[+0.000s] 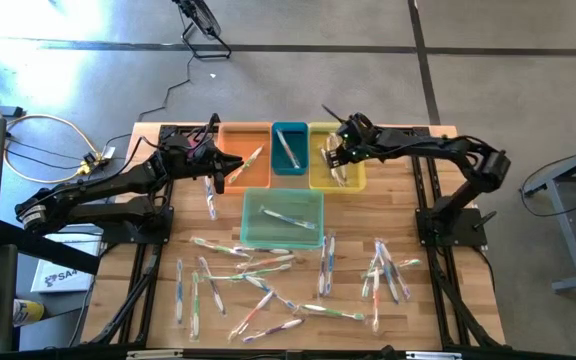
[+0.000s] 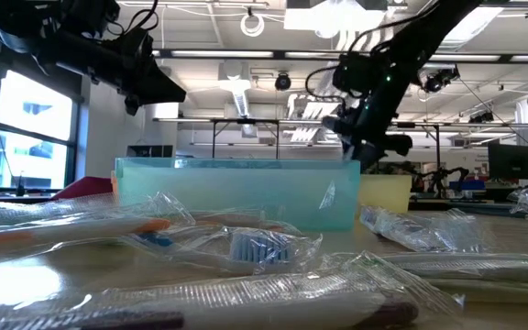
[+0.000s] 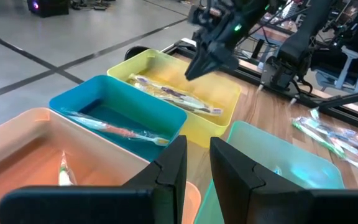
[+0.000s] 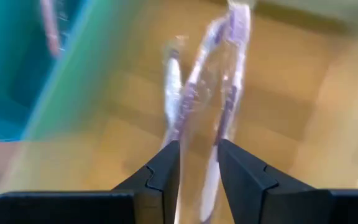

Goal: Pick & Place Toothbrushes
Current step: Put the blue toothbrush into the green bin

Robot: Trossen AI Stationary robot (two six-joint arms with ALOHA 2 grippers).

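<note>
The right hand (image 1: 336, 158), fingers parted, hangs over the yellow bin (image 1: 354, 180) holding wrapped toothbrushes (image 4: 194, 93).

The only lettering is a partial "SA" on a white box (image 1: 56, 276) on the floor beside the table's left edge; the rest is illegible.

Bright ceiling lights, backlit low view; right wrist view seemingly motion-blurred

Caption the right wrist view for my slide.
Right tool open above wrapped toothbrushes lying in the yellow bin.
</note>
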